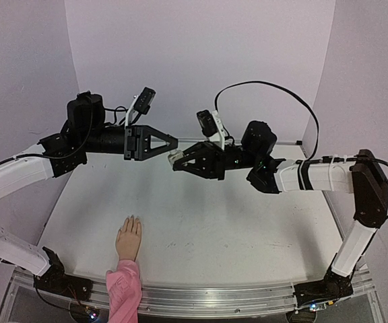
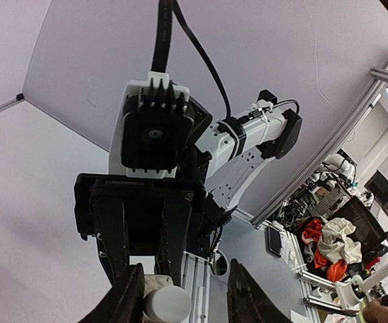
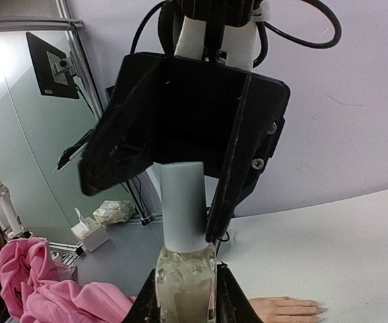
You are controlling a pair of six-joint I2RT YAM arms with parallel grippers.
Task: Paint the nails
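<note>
White table (image 1: 234,229); pale-liquid bottle (image 3: 186,282) in right gripper (image 3: 187,304)

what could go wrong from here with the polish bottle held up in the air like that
1. The cap sits off-centre between the left gripper's open jaws, close to one finger. Closing could shove the nail polish bottle askew in the right gripper.
2. The bottle is held in mid-air above the table. A slip while twisting the cap could drop it, perhaps spilling near the mannequin hand.
</note>
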